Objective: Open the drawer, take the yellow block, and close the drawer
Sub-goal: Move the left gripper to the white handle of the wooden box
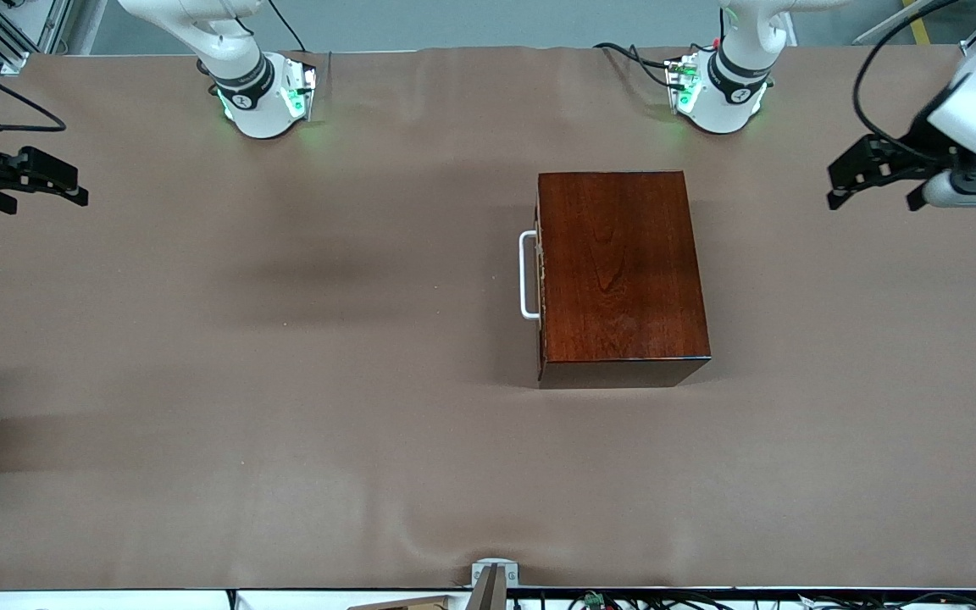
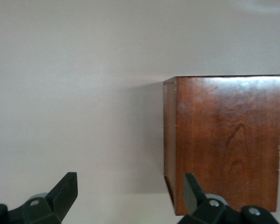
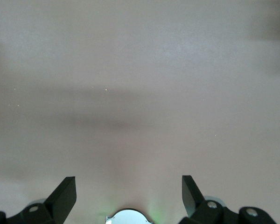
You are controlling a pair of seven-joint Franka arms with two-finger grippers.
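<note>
Wooden box [image 1: 621,275], drawer [image 1: 541,275] shut, left hand moving, right hand idle.
Your box sits mid-desk toward the left arm's end, its white handle [image 1: 528,275] facing the right arm's end, so the pull looks like the right arm's job; the yellow block is out of sight, presumably inside. Left hand [image 1: 873,182] hangs over that end's edge, fingers apart; right hand [image 1: 60,182] waits likewise over its own edge. Your desk [image 1: 285,381] wears a plain brown, slightly rippled cover; cables trail along its borders.

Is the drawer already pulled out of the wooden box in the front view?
No: the drawer sits flush in the wooden box, only its white handle protruding.
</note>
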